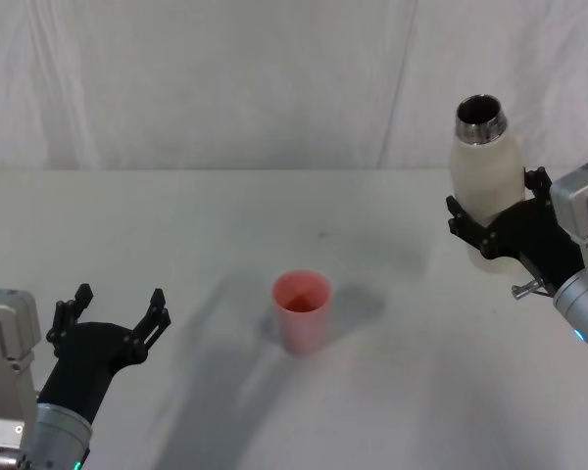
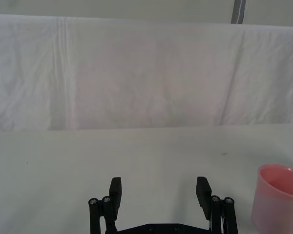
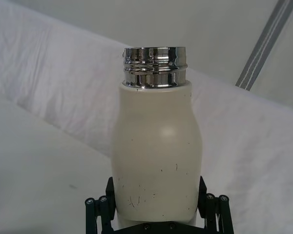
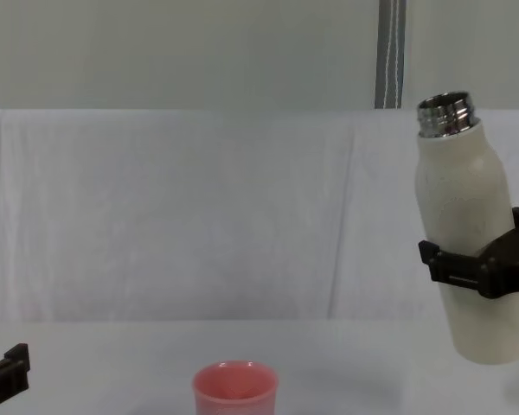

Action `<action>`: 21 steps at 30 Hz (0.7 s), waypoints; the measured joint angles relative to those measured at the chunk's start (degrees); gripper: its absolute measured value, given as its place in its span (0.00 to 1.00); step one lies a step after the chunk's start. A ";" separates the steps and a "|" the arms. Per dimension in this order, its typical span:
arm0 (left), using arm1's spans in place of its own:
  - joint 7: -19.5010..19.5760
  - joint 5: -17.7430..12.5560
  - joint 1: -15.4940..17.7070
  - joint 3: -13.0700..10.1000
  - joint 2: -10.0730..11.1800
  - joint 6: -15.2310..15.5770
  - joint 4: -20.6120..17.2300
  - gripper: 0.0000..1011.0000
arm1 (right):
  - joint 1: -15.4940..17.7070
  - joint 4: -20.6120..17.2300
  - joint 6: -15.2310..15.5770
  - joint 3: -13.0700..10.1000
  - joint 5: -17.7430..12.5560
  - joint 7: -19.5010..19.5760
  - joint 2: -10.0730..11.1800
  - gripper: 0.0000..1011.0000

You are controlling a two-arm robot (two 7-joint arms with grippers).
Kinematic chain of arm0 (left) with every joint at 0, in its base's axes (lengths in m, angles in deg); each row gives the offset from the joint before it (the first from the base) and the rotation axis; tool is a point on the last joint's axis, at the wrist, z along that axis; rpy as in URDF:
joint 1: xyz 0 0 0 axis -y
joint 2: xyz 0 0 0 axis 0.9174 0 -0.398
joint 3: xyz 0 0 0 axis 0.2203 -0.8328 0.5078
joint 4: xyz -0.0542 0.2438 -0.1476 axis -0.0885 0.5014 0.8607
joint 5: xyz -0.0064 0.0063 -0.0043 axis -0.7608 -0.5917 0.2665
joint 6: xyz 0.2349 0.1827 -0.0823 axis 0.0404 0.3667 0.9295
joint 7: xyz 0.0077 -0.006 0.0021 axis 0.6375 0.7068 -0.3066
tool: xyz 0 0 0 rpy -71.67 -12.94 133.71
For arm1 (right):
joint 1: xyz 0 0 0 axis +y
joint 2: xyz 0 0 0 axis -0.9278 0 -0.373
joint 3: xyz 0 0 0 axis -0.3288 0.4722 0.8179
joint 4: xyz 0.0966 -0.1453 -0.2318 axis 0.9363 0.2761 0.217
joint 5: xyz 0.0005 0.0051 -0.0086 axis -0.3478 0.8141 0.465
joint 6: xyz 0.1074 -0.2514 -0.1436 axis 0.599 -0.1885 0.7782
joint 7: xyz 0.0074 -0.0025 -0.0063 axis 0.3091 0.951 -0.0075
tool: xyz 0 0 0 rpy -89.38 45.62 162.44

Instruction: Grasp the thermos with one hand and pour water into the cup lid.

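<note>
Right hand (image 1: pixel 495 227) grips thermos (image 1: pixel 483 176) mid-body, lifted above desk (image 1: pixel 176 235) at right, tilted slightly, steel neck open. Cup lid (image 1: pixel 301 310) upright mid-desk, open space around. Left hand (image 1: pixel 118 318) open, low left. No writing readable

thermos (image 3: pixel 156 161) base cut off, cup lid (image 2: pixel 278 200) partly cropped

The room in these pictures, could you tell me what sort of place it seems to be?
Probably a robot test bench, not a kitchen: a plain white table, a wrinkled white cloth hung behind it, and just a pink cup and a thermos held in the right pincer.
</note>
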 joint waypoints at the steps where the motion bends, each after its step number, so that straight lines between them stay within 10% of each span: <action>1: 0.00 0.00 0.00 0.00 0.00 0.00 0.00 0.99 | -0.08 0.10 -0.15 0.16 0.42 0.10 0.15 0.94; 21: 0.00 0.00 0.00 0.00 0.00 0.00 0.00 0.99 | -6.25 2.03 0.74 8.82 14.05 -3.60 5.61 0.94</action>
